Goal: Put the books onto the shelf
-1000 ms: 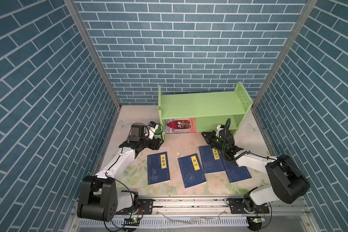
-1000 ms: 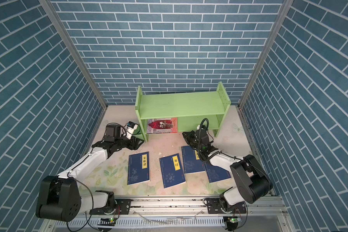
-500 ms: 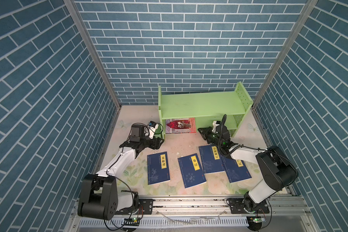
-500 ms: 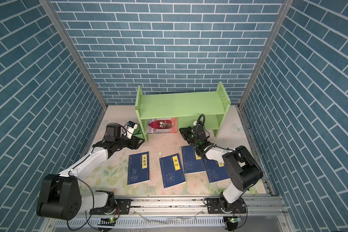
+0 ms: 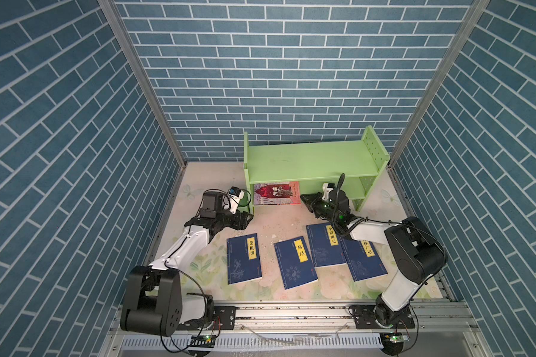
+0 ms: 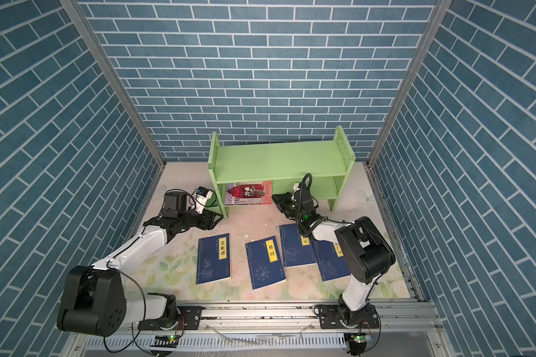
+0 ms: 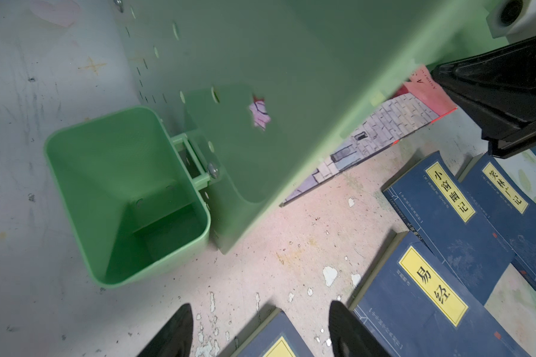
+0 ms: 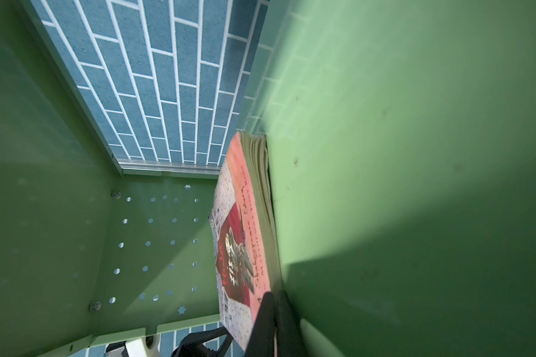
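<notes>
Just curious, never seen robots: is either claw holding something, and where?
Left gripper: open, empty. Right gripper: shut at a corner of the red-and-grey book; pinching or pushing, I cannot tell.

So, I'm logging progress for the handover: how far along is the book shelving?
Done, nearly: the red-and-grey book lies on the lower tier of the shelf, its front edge sticking out. In hand: the shut right gripper is at that book's corner, apparently to push it further in. The open left gripper holds nothing near the green cup. Left: four dark blue books lie flat on the table, none shelved.
</notes>
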Robot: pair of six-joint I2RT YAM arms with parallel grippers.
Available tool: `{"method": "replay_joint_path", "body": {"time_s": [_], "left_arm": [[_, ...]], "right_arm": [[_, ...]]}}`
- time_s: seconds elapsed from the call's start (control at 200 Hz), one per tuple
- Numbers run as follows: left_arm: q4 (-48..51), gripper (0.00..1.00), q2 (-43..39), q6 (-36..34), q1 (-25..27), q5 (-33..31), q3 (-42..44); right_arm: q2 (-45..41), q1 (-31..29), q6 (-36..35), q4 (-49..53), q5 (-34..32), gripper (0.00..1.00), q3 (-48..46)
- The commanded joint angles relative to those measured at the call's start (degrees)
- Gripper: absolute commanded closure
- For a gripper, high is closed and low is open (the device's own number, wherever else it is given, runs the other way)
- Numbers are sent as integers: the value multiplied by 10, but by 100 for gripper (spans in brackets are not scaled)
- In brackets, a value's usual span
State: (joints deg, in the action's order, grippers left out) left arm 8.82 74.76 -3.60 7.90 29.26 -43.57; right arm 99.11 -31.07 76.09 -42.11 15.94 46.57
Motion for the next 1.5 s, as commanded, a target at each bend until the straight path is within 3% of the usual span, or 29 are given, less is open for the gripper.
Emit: {"method": "replay_joint_path", "body": {"time_s": [0.0, 0.595, 0.895, 1.1, 1.495], "left_arm": [[9, 29, 2, 1, 2, 4, -8], [9, 29, -1, 6, 2, 3, -8], [58, 29, -3, 13, 2, -4, -25], [69, 29, -2, 16, 1, 17, -29], [91, 29, -6, 14, 2, 40, -33]], "right_arm": [[8, 1, -1, -15, 14, 93, 18], [13, 4, -1, -22, 20, 87, 24], [-103, 4, -44, 30, -34, 88, -45], [-171, -5, -75, 111, -23, 95, -70], [-111, -29, -71, 88, 15, 100, -49]]}}
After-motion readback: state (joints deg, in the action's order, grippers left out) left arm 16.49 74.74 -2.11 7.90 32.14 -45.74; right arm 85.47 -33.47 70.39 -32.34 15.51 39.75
